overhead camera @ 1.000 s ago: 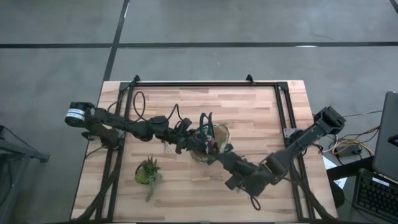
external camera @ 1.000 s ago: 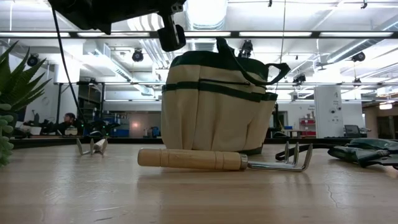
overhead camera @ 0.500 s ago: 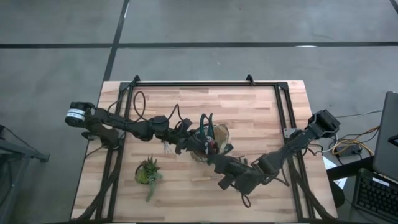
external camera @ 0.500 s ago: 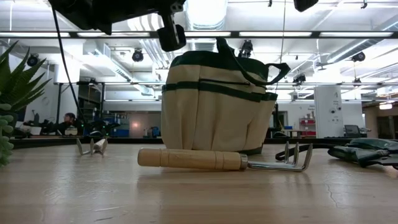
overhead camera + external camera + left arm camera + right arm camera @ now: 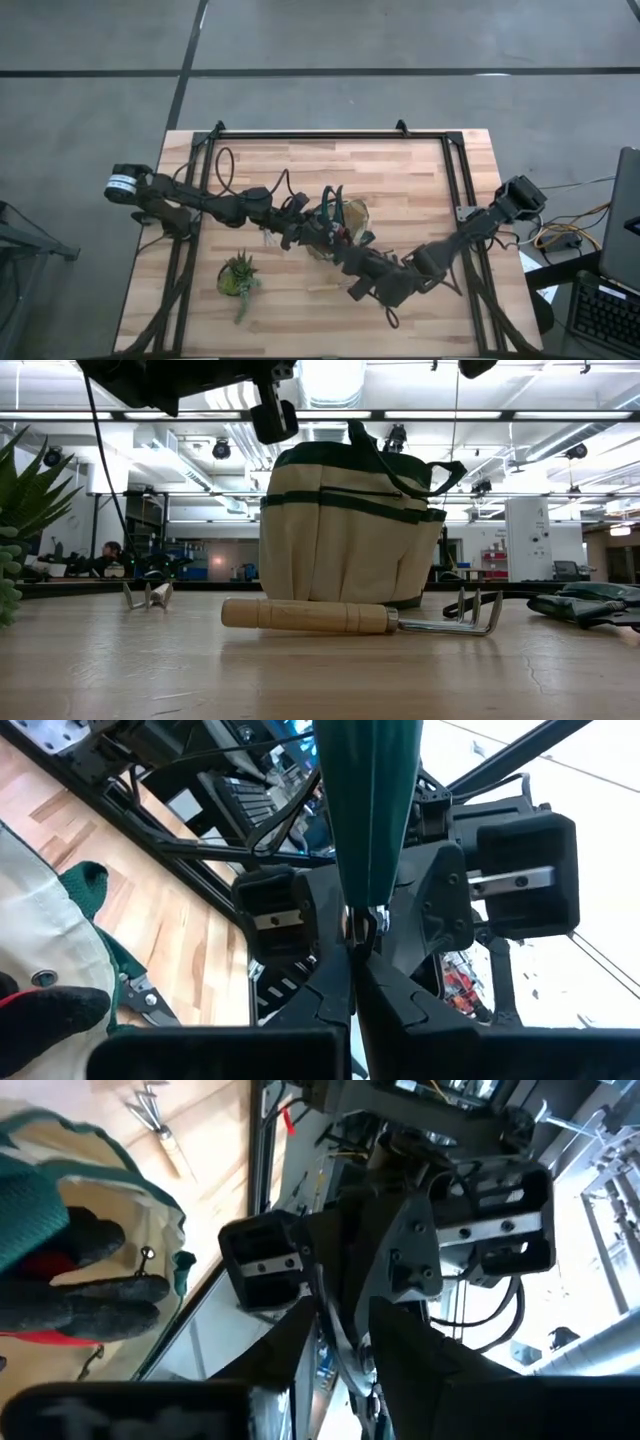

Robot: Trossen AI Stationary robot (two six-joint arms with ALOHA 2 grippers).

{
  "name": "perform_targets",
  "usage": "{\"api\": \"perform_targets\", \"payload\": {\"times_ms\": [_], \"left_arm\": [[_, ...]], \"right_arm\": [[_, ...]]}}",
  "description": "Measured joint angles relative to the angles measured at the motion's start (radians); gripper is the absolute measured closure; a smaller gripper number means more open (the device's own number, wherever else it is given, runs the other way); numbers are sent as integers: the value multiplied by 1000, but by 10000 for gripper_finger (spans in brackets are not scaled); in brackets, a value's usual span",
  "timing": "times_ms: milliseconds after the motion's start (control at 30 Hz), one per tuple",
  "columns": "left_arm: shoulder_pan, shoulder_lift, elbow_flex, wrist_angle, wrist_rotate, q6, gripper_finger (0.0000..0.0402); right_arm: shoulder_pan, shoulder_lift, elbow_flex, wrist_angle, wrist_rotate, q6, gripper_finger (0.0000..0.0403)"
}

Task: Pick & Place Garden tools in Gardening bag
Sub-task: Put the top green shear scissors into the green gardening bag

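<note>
Left gripper pinching gardening bag's green handle, bag directly beneath it

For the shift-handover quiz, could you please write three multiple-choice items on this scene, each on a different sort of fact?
1. Where is the wooden-handled rake?
A. Inside the gardening bag
B. On the table, in front of the bag
C. Held up in the air

2. How many pronged tools does the low view show on the table?
A. Two
B. Four
C. None

3. What is the left gripper doing?
A. Jaws wide open, holding nothing
B. Jaws shut on a pruner
C. Jaws shut on the bag's green strap

Answers:
1 B: in the low view the rake lies flat on the wood before the upright bag.
2 A: there is the rake, and a second pronged tool farther back.
3 C: the left wrist view shows the strap pinched between the jaws.
</note>
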Motion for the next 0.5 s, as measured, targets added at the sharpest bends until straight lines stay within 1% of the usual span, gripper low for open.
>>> {"api": "perform_targets", "payload": {"times_ms": [200, 400, 500], "left_arm": [[-1, 0, 0, 1, 1, 0, 392], [-1, 0, 0, 7, 2, -3, 387], [-1, 0, 0, 8, 4, -4, 386]], "right_arm": [[-5, 0, -1, 1, -5, 5, 340], [-5, 0, -1, 2, -14, 11, 385], [-8, 0, -1, 4, -14, 49, 390]]}}
